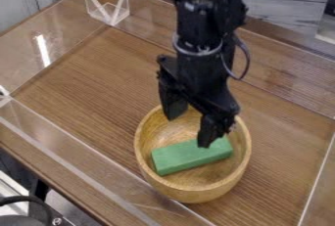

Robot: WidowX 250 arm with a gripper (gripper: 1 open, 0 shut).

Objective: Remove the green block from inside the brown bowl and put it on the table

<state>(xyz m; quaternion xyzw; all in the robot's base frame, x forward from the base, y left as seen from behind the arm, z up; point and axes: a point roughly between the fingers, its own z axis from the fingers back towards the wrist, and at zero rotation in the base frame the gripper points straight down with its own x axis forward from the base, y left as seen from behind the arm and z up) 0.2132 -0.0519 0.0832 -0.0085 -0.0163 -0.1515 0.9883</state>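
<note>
One green block [193, 156] in one brown bowl [157, 127], one claw [191, 125] spread wide above (seemingly not touching), table [92, 78] beneath.

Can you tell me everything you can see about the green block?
The green block is a small, flat, rectangular bar, plain matte green all over with no marks. It lies flat on the bottom of the brown bowl, turned slantwise, its right end higher in the picture. The open pincer hangs just above it, one finger hiding part of its right end. Whether that finger touches it cannot be told.
</note>
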